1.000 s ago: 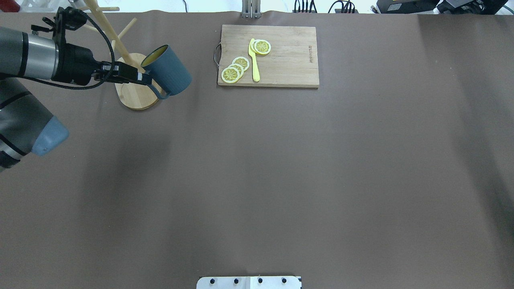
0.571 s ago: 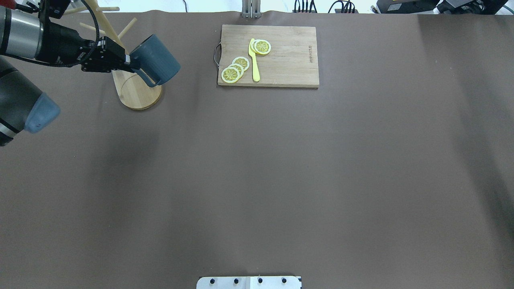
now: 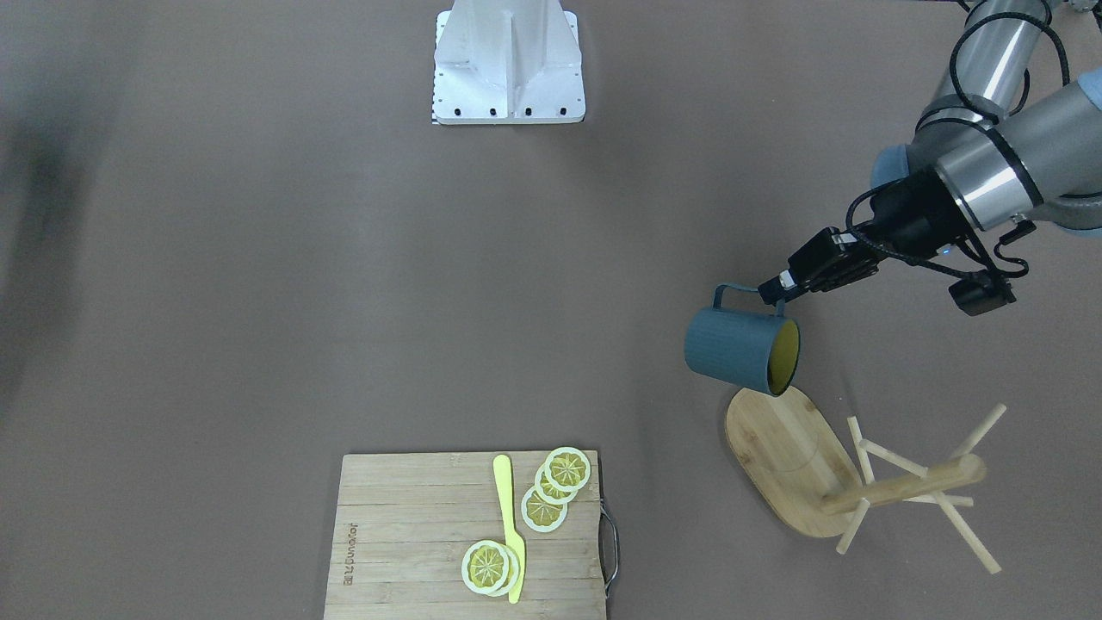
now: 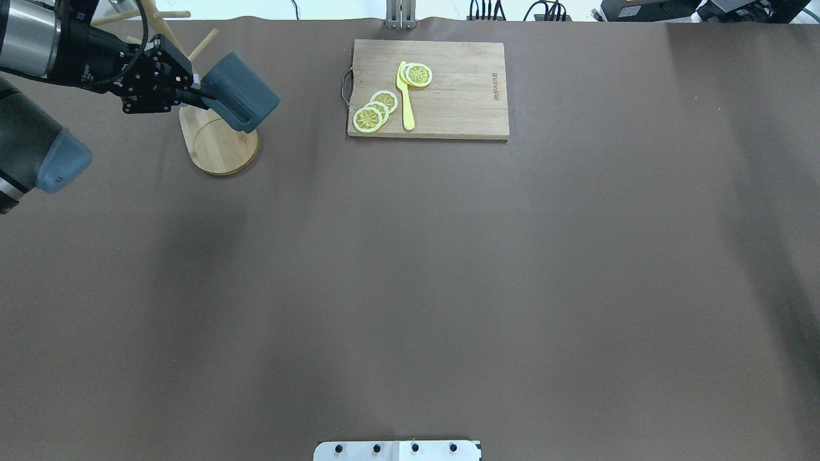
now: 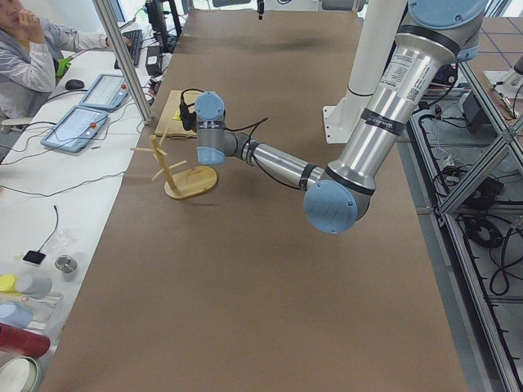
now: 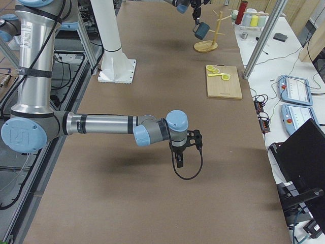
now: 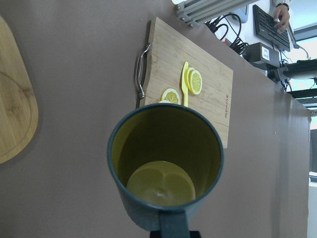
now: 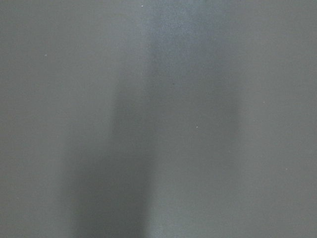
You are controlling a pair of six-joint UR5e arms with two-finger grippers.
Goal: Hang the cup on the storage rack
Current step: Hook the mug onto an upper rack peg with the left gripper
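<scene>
One cup (image 3: 736,349), tipped sideways, hangs clamped by its handle in the left gripper (image 3: 777,290) beside the storage rack (image 3: 788,456), near the table's far-left corner. The right gripper (image 6: 179,159) is empty, but too small to judge whether it is open or closed.

The cup (image 3: 740,353) is matt slate-blue and finely ribbed outside, with a smoother, faintly shiny yellow inside. The rack (image 3: 775,448) is pale, smooth bare wood. The cutting board (image 3: 413,534) is grained wooden slats with a metal handle (image 7: 138,69). A matt brown sheet covers the desk (image 3: 258,301).
</scene>
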